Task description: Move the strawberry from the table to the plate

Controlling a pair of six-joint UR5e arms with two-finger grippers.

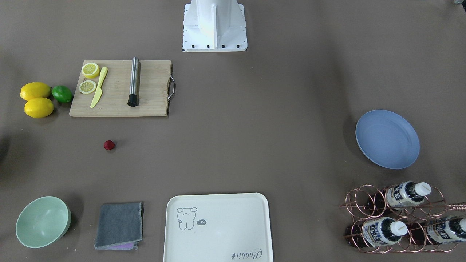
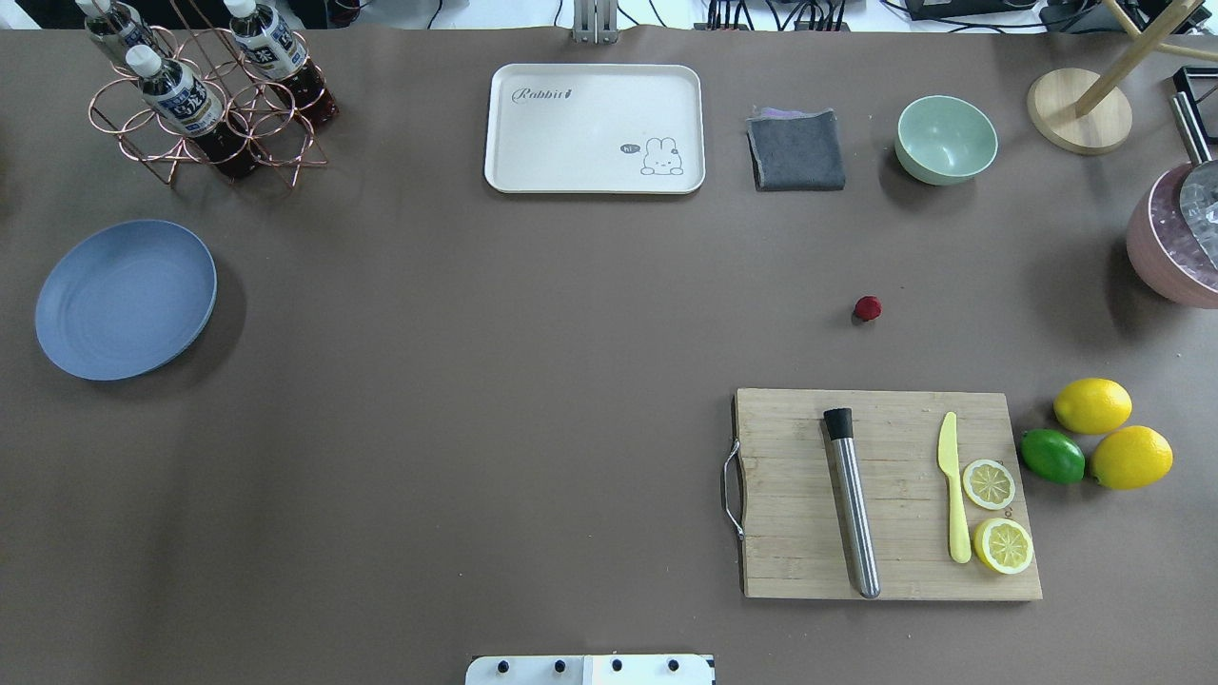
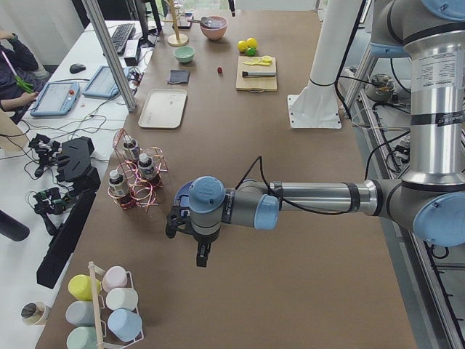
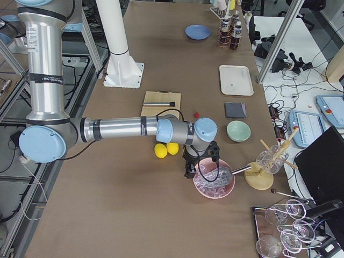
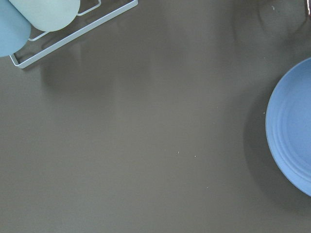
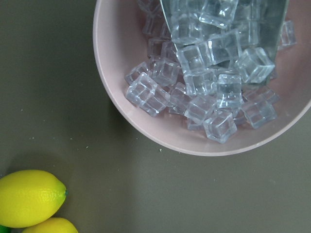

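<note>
Dark-red strawberry [image 2: 867, 308] lies on the tabletop [image 2: 571, 333] toward the middle from my right gripper [image 4: 188, 173], the nearer one; the left gripper [image 3: 201, 259] hangs by the plate [image 2: 124, 300], well apart; both grippers are empty, but I cannot tell either one's opening.

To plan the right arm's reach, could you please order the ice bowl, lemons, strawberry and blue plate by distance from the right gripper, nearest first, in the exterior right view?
From the right gripper:
1. ice bowl, right below it.
2. lemons, just beside it.
3. strawberry, mid-table.
4. blue plate, far end.
</note>
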